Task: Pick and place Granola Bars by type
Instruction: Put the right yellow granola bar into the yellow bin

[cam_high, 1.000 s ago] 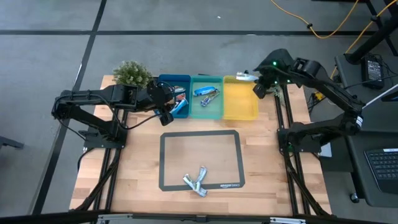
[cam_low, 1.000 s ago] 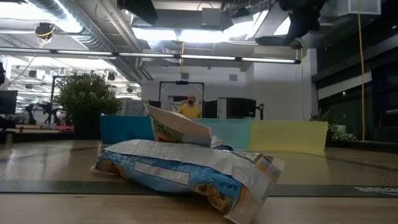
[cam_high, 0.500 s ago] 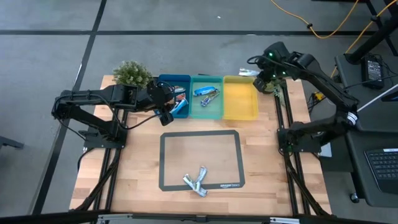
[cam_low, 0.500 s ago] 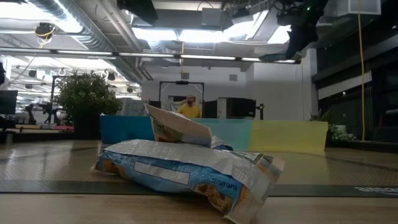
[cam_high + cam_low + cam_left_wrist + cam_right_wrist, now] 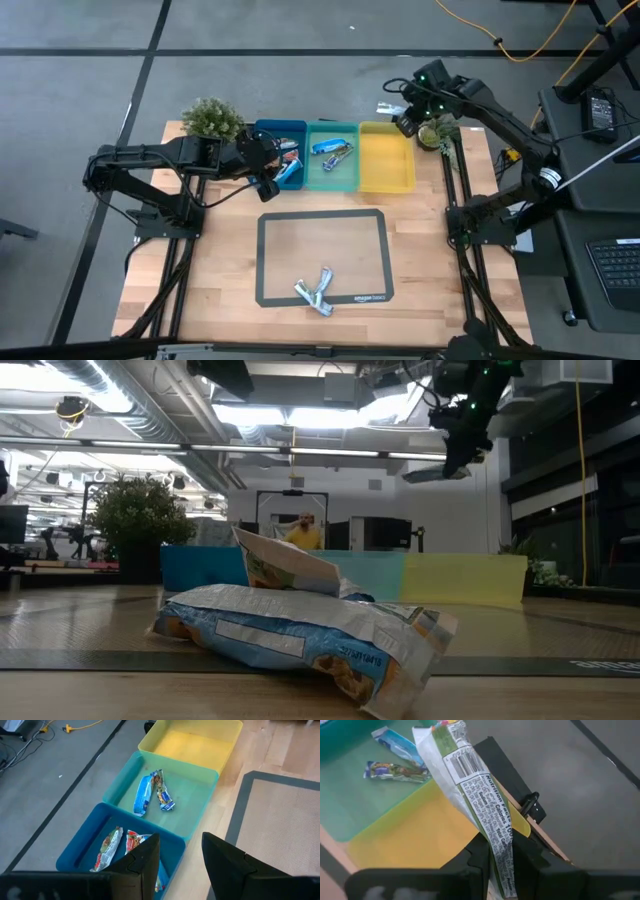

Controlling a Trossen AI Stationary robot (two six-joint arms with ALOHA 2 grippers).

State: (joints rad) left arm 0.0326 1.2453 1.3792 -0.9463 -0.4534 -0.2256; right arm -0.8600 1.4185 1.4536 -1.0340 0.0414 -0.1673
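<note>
1. The desk (image 5: 220,270) is pale wood planking with visible grain; a thin dark-framed rectangular mat (image 5: 322,256) lies flat at its middle.
2. Three smooth plastic bins sit side by side along the desk's far edge: a blue bin (image 5: 268,133) nearest the far-left corner, a teal bin (image 5: 313,177) in the middle and a yellow bin (image 5: 385,165) toward the far-right corner. All are square with rounded corners and upright walls.
3. A small bushy potted plant (image 5: 211,118) stands on the far-left corner.
4. The granola bars are flat, crinkled foil packets. Two silver-and-blue bars (image 5: 315,290) lie crossed on the mat's near edge, touching each other; in the low view they fill the foreground, creased and shiny.
5. One blue-and-white bar and one purple-and-brown bar lie touching in the teal bin. Red-and-green multicoloured bars (image 5: 108,847) lie in the blue bin.
6. The right gripper (image 5: 398,112) hangs above the yellow bin's far edge, near the far-right corner. Its fingers (image 5: 475,862) are clamped on one end of a bar with a white printed back and green edge (image 5: 475,790); the bar sticks straight out from the fingers over the yellow bin.
7. The left gripper (image 5: 268,182) hovers just at the blue bin's near edge, its jaws apart and holding nothing; the multicoloured bars lie just past its fingers (image 5: 142,862).
</note>
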